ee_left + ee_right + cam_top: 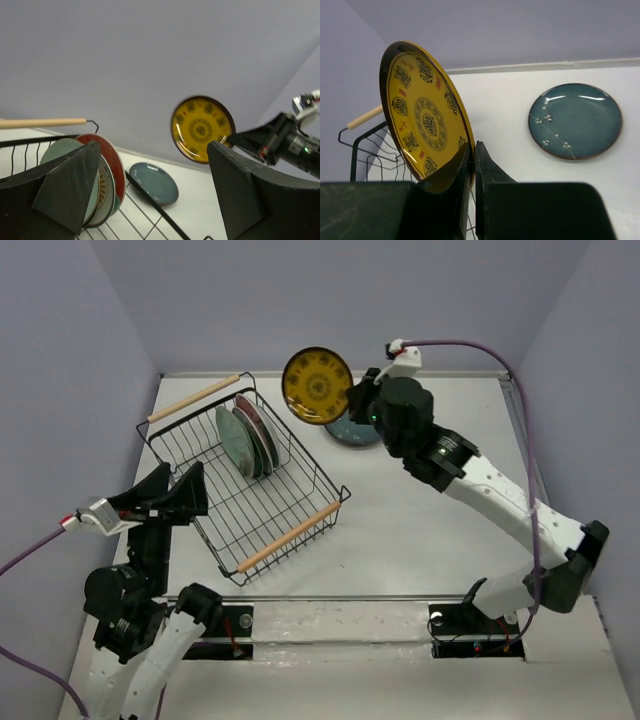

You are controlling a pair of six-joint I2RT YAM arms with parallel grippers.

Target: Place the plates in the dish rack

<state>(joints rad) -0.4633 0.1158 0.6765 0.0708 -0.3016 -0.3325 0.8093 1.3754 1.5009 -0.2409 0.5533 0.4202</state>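
1. Moves the left gripper (pixel 178 478) through the air by the near left corner of the dish rack (pixel 288 537), jaws spread wide and empty, probably to take the yellow plate from the right gripper.
2. Shows several plates (pixel 248 438) upright on edge inside the rack, packed together toward its far end.
3. Holds the yellow plate (pixel 317 386) in the air near the rack's far right side, with the right gripper (pixel 472 150) jaws pinching its rim, face vertical, seemingly for passing to the left gripper.
4. Leaves the dark teal plate (pixel 575 121) flat on the table (pixel 420 520) beyond, not yet loaded.

Left arm (pixel 165 650) and right arm (pixel 500 500) — white shells, black joints, purple cables (pixel 460 342); left end effector (pixel 153 146) — black wedges.
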